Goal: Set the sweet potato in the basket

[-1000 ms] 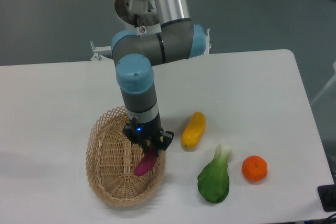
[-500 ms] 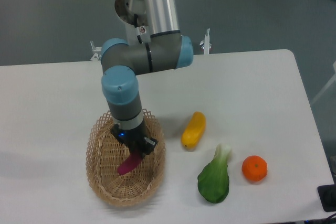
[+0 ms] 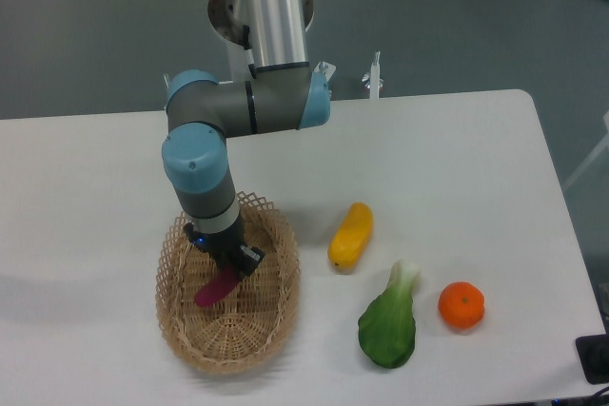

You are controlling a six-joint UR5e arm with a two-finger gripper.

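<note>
The light tan wicker basket sits at the front left of the white table. My gripper hangs over the basket's left half, pointing down, and is shut on the upper end of the magenta sweet potato. The sweet potato tilts down to the left inside the basket's rim; whether it touches the woven floor I cannot tell. The arm's grey and blue wrist hides the basket's back edge.
To the right of the basket lie a yellow elongated vegetable, a green leafy bok choy and a round orange fruit. The table's front edge runs just below the basket.
The gripper has carried the sweet potato leftward from the basket's right rim to over its left half. The vegetables on the table have not moved.
</note>
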